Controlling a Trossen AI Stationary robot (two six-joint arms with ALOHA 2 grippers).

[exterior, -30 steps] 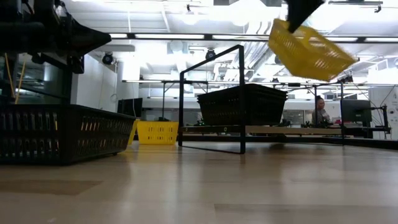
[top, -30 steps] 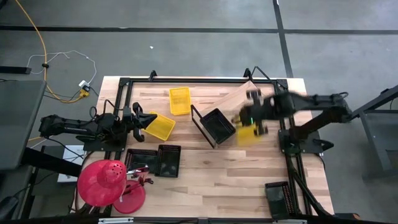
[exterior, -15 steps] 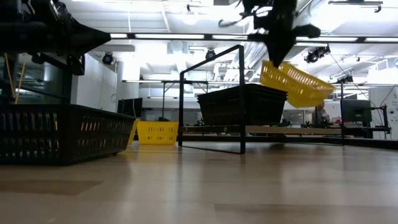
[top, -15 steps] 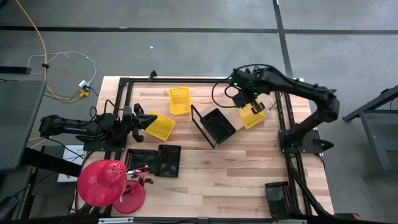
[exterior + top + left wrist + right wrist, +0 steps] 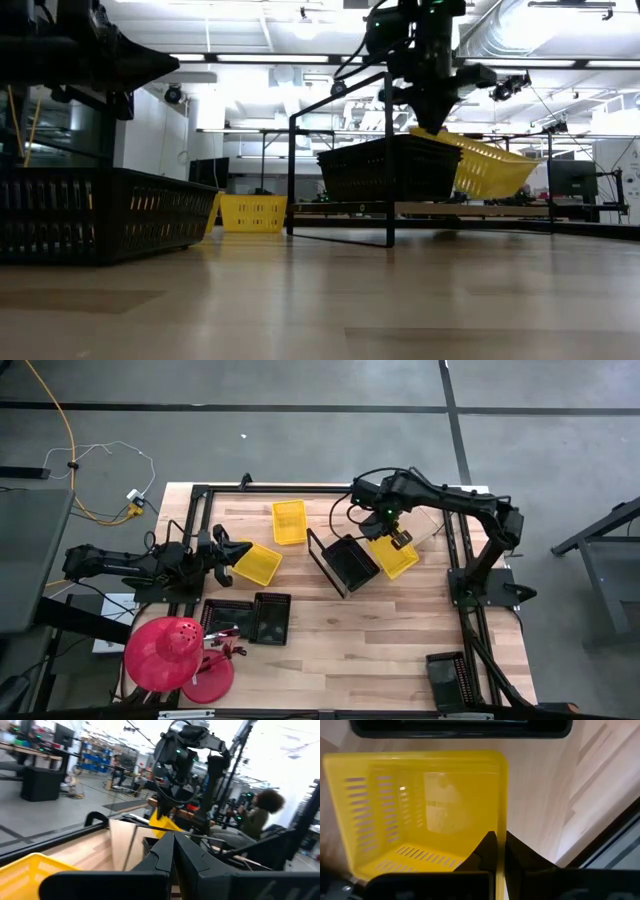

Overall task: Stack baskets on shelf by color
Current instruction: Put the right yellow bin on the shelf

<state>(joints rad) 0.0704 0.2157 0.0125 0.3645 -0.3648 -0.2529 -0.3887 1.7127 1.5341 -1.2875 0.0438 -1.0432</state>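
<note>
The bright yellow plastic mesh basket (image 5: 394, 554), pinched by its rim in the right gripper (image 5: 397, 538), has been lowered onto the slanted wooden shelf (image 5: 425, 522) beside the black mesh basket (image 5: 351, 559), apparently touching, while the closed, empty left gripper (image 5: 228, 552) waits

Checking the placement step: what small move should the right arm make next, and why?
Probably lower it: the right gripper, shut on the yellow basket's rim, holds it tilted beside the black basket on the shelf.
</note>
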